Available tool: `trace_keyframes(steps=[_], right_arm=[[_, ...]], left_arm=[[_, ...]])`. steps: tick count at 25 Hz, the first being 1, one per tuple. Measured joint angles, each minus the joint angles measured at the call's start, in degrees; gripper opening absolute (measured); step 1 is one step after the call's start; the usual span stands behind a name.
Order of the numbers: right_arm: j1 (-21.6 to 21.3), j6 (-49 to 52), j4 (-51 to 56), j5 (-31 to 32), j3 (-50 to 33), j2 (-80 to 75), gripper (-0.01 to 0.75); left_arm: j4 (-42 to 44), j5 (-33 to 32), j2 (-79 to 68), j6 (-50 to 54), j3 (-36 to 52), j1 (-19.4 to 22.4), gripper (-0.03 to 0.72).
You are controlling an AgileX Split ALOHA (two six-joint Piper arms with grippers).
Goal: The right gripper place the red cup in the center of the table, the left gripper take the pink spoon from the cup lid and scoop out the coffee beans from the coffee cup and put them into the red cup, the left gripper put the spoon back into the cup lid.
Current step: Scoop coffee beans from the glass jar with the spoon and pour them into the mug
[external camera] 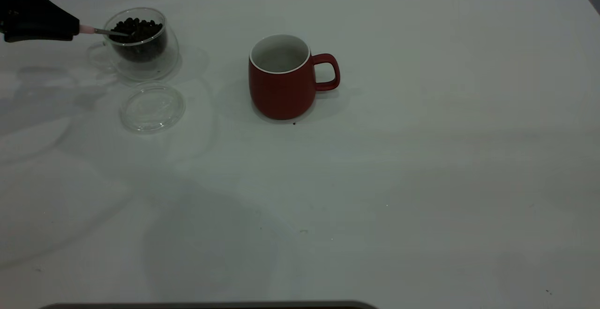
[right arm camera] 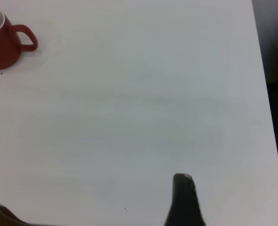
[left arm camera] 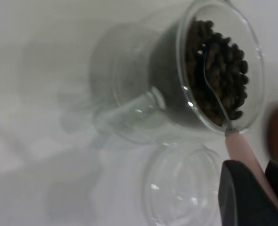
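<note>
The red cup stands upright and empty near the middle of the table, handle to the right. It also shows in the right wrist view. My left gripper at the far left is shut on the pink spoon by its handle. The spoon's silver bowl lies in the coffee beans inside the clear coffee cup. The left wrist view shows the same: gripper, spoon, beans, coffee cup. The cup lid lies empty in front of the coffee cup. My right gripper hovers over bare table, far from the red cup.
The table's right edge runs close to my right gripper. A few dark specks lie on the table, one just in front of the red cup. A dark strip sits at the table's near edge.
</note>
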State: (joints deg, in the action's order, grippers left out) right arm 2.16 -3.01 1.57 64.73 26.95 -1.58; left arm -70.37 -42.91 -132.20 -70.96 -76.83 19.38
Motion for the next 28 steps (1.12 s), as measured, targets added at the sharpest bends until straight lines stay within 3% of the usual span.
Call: trace_keyframes(steps=[9, 28], right_arm=[[0.0, 0.0, 0.0, 0.0, 0.0, 0.0, 0.591], [0.0, 0.0, 0.0, 0.0, 0.0, 0.0, 0.591]], left_arm=[[-0.3, -4.8, -1.1, 4.6, 0.0, 4.4, 0.119], [-10.2, -16.9, -7.9, 4.8, -0.1, 9.1, 0.119]])
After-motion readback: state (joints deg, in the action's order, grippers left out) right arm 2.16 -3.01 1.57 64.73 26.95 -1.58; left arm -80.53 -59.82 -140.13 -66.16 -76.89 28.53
